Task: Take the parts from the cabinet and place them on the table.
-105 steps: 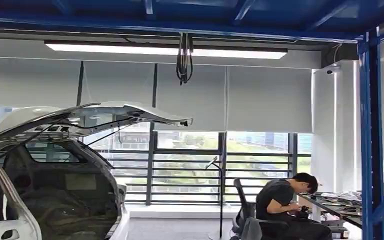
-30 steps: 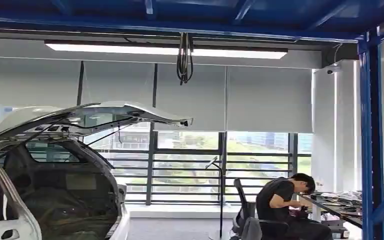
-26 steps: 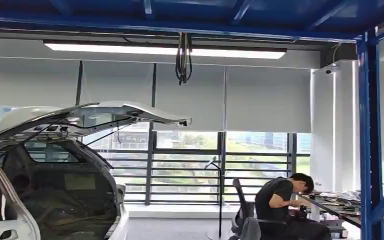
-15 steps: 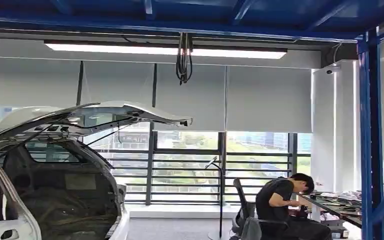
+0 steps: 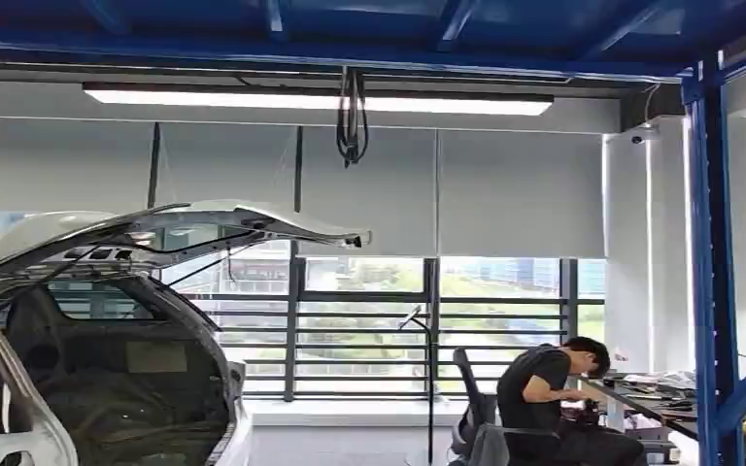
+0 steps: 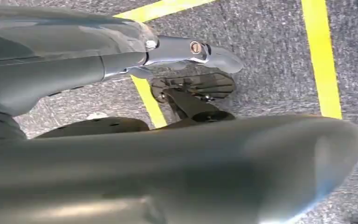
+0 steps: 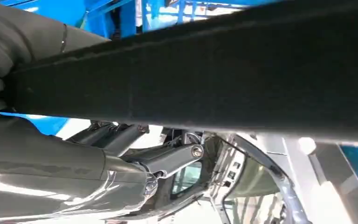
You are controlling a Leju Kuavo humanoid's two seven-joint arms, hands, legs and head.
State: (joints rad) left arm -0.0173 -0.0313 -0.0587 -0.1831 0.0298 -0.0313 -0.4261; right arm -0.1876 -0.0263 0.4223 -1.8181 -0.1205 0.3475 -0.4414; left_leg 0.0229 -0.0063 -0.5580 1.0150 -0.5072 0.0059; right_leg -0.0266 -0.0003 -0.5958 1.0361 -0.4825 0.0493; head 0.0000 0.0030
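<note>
At the lower left of the head view stands a white car (image 5: 78, 320) with its tailgate (image 5: 185, 225) raised; against the frame 3.5 s ago the whole scene sits slightly left and lower, a camera shift only. Upper centre, a cable bundle (image 5: 352, 116) hangs from the blue frame (image 5: 704, 272). Lower right, a person (image 5: 554, 403) bends over a worktop (image 5: 656, 403). The left hand (image 6: 186, 70) hangs over grey floor (image 6: 270, 56) with yellow lines (image 6: 320, 56), fingers apart, holding nothing. The right hand (image 7: 135, 154) grips a long dark part (image 7: 205, 74).

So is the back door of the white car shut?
No, the white car's back door is lifted high, and you can see into the open boot.
</note>
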